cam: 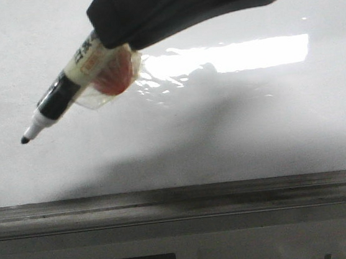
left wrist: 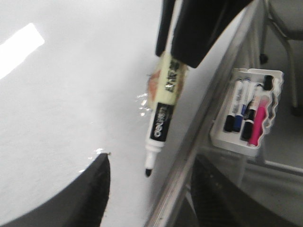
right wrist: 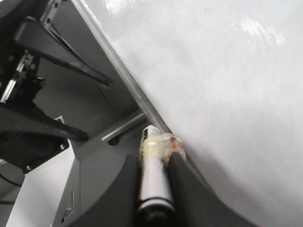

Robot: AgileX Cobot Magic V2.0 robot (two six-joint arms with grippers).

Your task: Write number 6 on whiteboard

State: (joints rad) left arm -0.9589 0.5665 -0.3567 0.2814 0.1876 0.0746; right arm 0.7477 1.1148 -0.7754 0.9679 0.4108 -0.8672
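Note:
The whiteboard [cam: 236, 135] is glossy white with a bright glare patch [cam: 239, 55], and the number 6 is out of view on it. My right gripper [cam: 113, 39] comes in from the upper right and is shut on a marker [cam: 68, 85] wrapped in clear tape. The uncapped black tip [cam: 25, 139] points down-left over the board; I cannot tell whether it touches. The left wrist view shows the same marker [left wrist: 163, 113] between the wide-apart dark fingers [left wrist: 90, 198] of my open left gripper [left wrist: 151, 189]. The right wrist view looks along the marker [right wrist: 154, 179] in the right gripper [right wrist: 156, 158].
A grey metal ledge [cam: 181, 200] runs along the board's near edge [left wrist: 203, 127]. Beyond it hangs a white tray [left wrist: 272, 101] holding several markers. Dark frame struts [right wrist: 57, 56] stand beside the board.

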